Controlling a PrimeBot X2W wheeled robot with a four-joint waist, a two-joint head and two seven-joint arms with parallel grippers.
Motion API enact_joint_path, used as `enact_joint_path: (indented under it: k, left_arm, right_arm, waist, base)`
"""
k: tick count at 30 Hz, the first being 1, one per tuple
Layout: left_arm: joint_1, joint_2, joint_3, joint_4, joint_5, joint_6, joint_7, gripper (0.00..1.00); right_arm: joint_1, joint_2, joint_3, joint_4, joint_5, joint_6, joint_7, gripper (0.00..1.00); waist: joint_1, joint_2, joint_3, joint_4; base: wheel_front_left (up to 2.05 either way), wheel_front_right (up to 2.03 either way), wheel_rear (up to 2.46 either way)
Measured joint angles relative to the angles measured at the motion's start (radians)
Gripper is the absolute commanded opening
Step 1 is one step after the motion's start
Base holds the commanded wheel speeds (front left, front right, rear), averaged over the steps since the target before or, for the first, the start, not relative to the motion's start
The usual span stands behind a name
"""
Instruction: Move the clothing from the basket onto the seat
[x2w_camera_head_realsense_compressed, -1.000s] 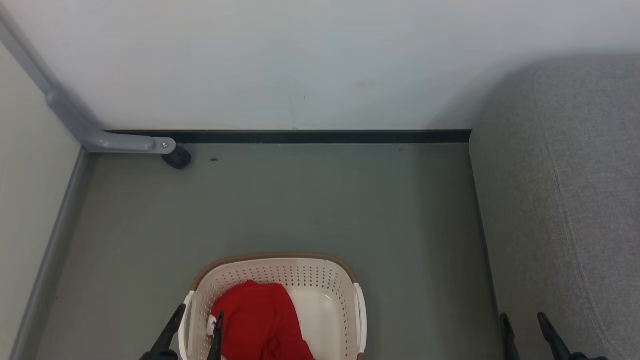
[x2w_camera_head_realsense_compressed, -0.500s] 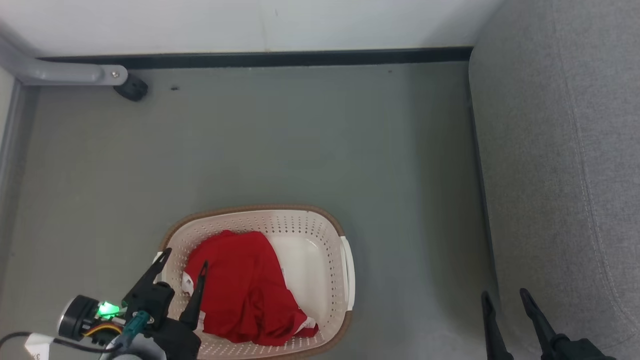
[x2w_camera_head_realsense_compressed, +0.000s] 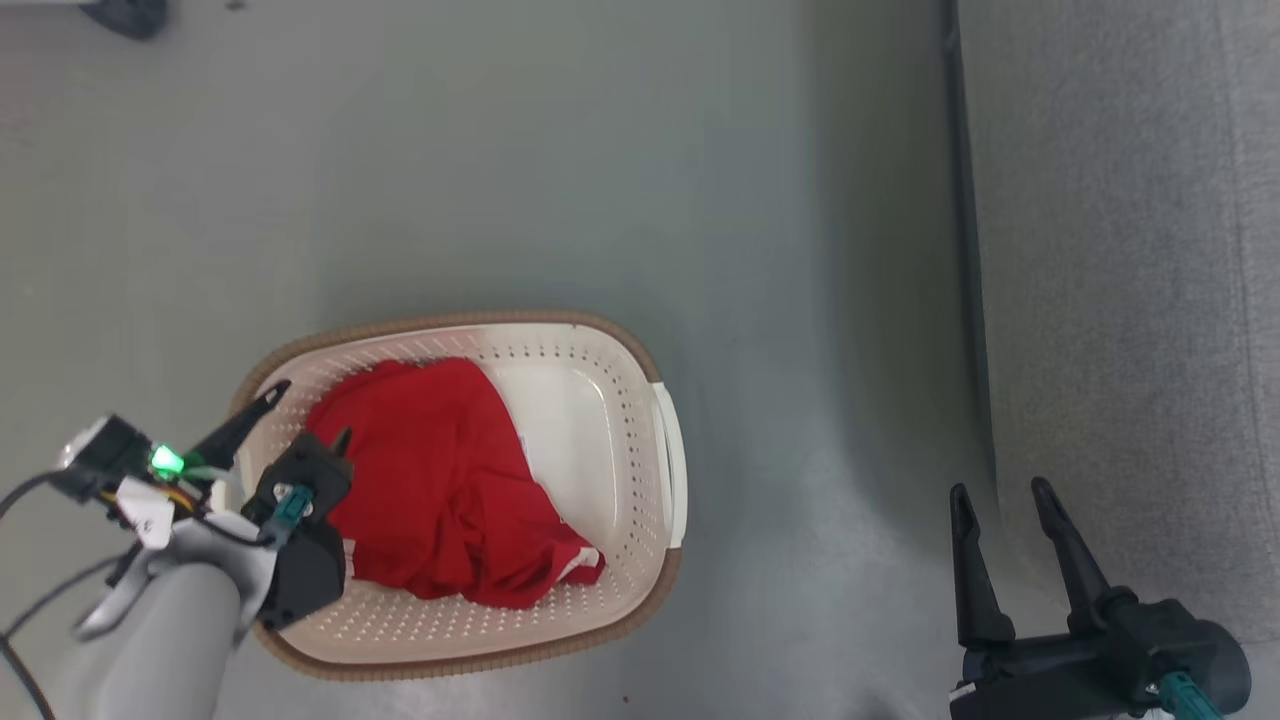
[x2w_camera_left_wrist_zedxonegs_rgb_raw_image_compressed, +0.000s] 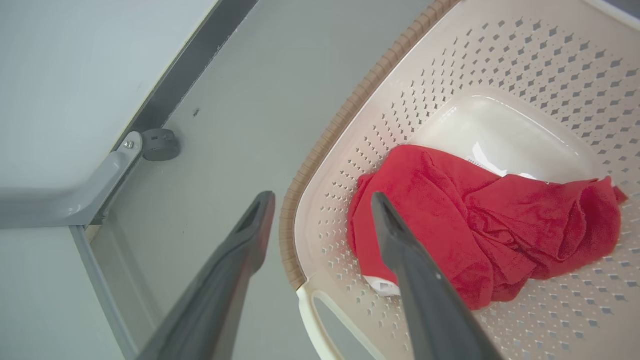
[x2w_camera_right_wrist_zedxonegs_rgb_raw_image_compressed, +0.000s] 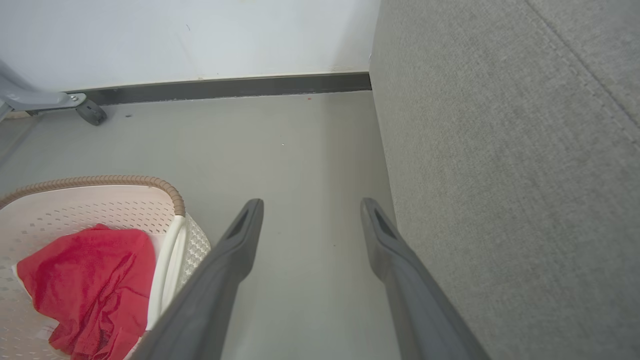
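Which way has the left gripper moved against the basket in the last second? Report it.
Down and sideways. The left gripper straddles the basket's left wall, one side over the clothing.

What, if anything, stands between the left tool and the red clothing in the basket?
Nothing covers the clothing. The open left tool straddles the basket rim, one finger above the fabric, one outside, so that rim may block descent.

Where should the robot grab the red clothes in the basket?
Probably the bunched-up folds in the middle of the clothing, from straight above with the open left gripper. The basket walls block any sideways reach, and the heap's folds stick up, easy to pinch.
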Motion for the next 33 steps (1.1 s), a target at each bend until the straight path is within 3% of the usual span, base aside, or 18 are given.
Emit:
enact_joint_path:
  k: [9, 25, 33]
  left_arm:
    - [-0.173, 0.047, -0.137, 0.086, 0.140, -0.007, 0.048, 1.00]
    - [-0.346, 0.024, -0.312, 0.276, 0.251, -0.007, 0.102, 1.00]
    - [-0.397, -0.025, -0.322, 0.363, 0.255, -0.007, 0.161, 1.00]
  right_arm:
    - [-0.060, 0.013, -0.009, -0.025, -0.003, -0.009, 0.000, 1.00]
    - [-0.086, 0.023, -0.020, -0.025, -0.022, -0.018, 0.000, 1.00]
    - [-0.100, 0.030, 0.000, -0.035, -0.028, -0.018, 0.000, 1.00]
  waist:
    - [-0.0001, 0.0000, 0.136, -0.020]
    - [-0.0002, -0.0001, 0.277, -0.033]
    - [-0.0002, -0.0001, 0.304, -0.041]
  base:
    - [0.00, 0.00, 0.00]
    - [0.00, 0.00, 0.00]
    - [0.00, 0.00, 0.00]
